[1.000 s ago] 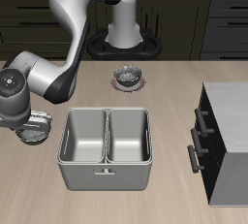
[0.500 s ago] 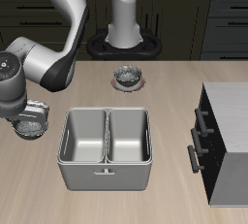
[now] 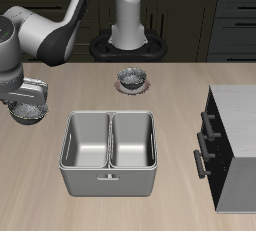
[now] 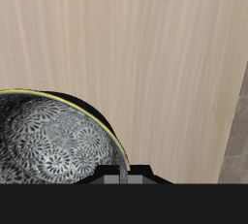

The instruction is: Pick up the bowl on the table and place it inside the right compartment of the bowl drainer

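Bowl (image 3: pixel 30 112) in end effector (image 3: pixel 28 107), no readable writing anywhere

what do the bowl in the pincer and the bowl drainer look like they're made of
The bowl looks like speckled silver-grey metal with a light rim, going by its mottled sheen in the wrist view. The bowl drainer looks like light-grey brushed metal, smooth with soft reflections. Both are renders, so uncertain.

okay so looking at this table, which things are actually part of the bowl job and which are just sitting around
Part of the job:
bowl, held in the gripper
bowl drainer
right compartment

Just sitting around:
darker speckled bowl on a pale disc
dark cabinet
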{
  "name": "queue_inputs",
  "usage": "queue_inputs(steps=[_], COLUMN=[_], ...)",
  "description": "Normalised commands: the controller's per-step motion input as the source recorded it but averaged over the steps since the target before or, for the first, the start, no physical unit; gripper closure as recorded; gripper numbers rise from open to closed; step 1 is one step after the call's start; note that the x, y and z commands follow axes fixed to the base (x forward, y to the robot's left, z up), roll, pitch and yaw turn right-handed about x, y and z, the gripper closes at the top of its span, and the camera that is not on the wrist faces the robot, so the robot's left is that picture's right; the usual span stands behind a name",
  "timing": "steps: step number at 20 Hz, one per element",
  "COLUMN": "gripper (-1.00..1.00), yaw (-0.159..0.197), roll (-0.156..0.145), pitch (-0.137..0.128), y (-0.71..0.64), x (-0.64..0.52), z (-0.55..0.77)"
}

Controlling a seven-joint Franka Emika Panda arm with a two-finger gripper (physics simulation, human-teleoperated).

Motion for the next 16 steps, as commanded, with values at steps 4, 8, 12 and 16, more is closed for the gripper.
queue_inputs(steps=[4,8,12,16], gripper=[1.0,1.0,1.0,1.0], yaw=[0.005,0.002,0.012,-0.003], roll=[-0.008,-0.019,-0.001,0.008], pitch=[-0.047,-0.06,-0.041,-0.018], y=[-0.03,-0.04,0.01,-0.04], x=[-0.12,-0.1,-0.05,-0.03], z=[0.36,0.4,0.27,0.15])
